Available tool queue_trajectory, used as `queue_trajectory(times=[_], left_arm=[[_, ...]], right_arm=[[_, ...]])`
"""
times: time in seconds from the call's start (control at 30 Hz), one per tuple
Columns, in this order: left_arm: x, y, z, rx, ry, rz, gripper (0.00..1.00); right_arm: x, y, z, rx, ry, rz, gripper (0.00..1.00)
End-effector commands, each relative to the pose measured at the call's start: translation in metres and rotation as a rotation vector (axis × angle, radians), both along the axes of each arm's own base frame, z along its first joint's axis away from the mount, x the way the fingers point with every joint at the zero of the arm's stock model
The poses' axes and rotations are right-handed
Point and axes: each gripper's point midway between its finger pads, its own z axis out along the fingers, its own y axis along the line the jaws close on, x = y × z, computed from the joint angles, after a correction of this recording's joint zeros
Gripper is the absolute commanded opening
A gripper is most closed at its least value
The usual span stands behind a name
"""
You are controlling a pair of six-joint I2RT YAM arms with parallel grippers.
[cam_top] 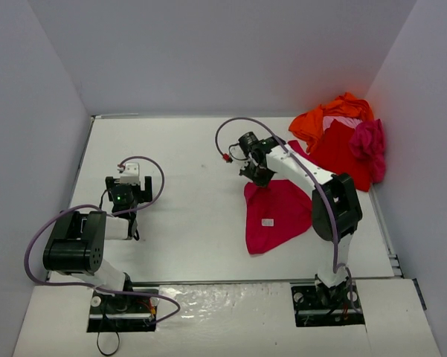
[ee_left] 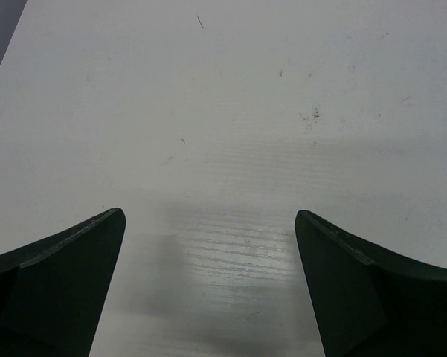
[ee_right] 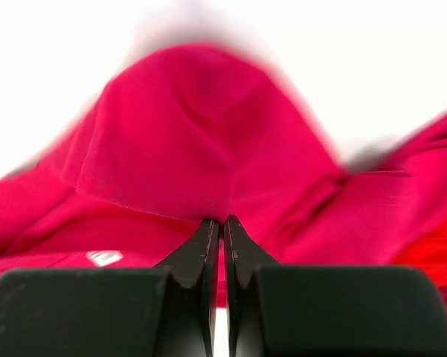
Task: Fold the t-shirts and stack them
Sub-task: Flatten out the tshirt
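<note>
A crimson pink-red t-shirt (cam_top: 279,216) lies partly spread right of the table's middle, a white label on it. My right gripper (cam_top: 259,178) is shut on its far left edge; in the right wrist view the fingers (ee_right: 208,245) pinch the crimson cloth (ee_right: 201,141), which rises in a fold. A pile of shirts sits at the far right corner: orange (cam_top: 331,115), red (cam_top: 342,152), magenta (cam_top: 370,145) and a strip of pale pink (cam_top: 341,120). My left gripper (cam_top: 126,195) is open and empty over bare table at the left, its fingertips (ee_left: 89,253) wide apart.
White walls enclose the table on the left, back and right. A table edge strip runs along the right side (cam_top: 387,238). Purple cables loop over both arms.
</note>
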Motion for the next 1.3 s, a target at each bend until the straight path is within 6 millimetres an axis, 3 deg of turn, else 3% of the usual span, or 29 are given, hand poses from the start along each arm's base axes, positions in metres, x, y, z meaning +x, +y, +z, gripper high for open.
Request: queue_trajectory(times=[0.0, 0.2, 0.3, 0.37, 0.47, 0.63, 0.7, 0.8, 0.87, 0.9, 1.0, 1.1, 1.27], left_arm=[[0.017, 0.000, 0.035, -0.015, -0.119, 0.002, 0.97], [0.017, 0.001, 0.035, -0.015, -0.119, 0.002, 0.97], [0.017, 0.000, 0.034, -0.015, -0.117, 0.001, 0.97], [0.018, 0.000, 0.035, -0.015, -0.119, 0.001, 0.97], [0.018, 0.000, 0.035, -0.015, -0.119, 0.002, 0.97], [0.018, 0.001, 0.035, -0.014, -0.119, 0.003, 0.97], [0.018, 0.001, 0.035, -0.015, -0.118, 0.002, 0.97], [0.018, 0.000, 0.034, -0.015, -0.116, 0.000, 0.97], [0.017, 0.001, 0.034, -0.014, -0.116, 0.003, 0.97], [0.017, 0.001, 0.034, -0.014, -0.116, 0.003, 0.97], [0.018, 0.001, 0.035, -0.014, -0.119, 0.003, 0.97], [0.018, 0.001, 0.034, -0.014, -0.117, 0.005, 0.97], [0.018, 0.000, 0.034, -0.015, -0.117, 0.002, 0.97]], right_arm=[[0.045, -0.005, 0.097, 0.067, -0.287, -0.042, 0.00], [0.068, -0.005, 0.191, 0.241, -0.519, -0.105, 0.00], [0.074, -0.004, 0.256, 0.356, -0.646, -0.113, 0.00], [0.074, 0.001, 0.298, 0.463, -0.708, -0.087, 0.00], [0.066, 0.013, 0.338, 0.683, -0.692, -0.028, 0.00], [0.030, 0.051, 0.355, 0.904, -0.526, 0.161, 0.00], [0.030, 0.047, 0.355, 0.915, -0.518, 0.162, 0.00], [0.059, 0.006, 0.349, 0.836, -0.597, 0.008, 0.00], [0.080, -0.041, 0.335, 0.798, -0.640, -0.152, 0.00], [0.086, -0.065, 0.346, 0.799, -0.702, -0.214, 0.00], [0.104, -0.191, 0.346, 0.642, -0.917, -0.558, 0.00], [0.091, -0.239, 0.353, 0.517, -1.009, -0.669, 0.00], [0.073, -0.261, 0.370, 0.449, -1.114, -0.752, 0.00]])
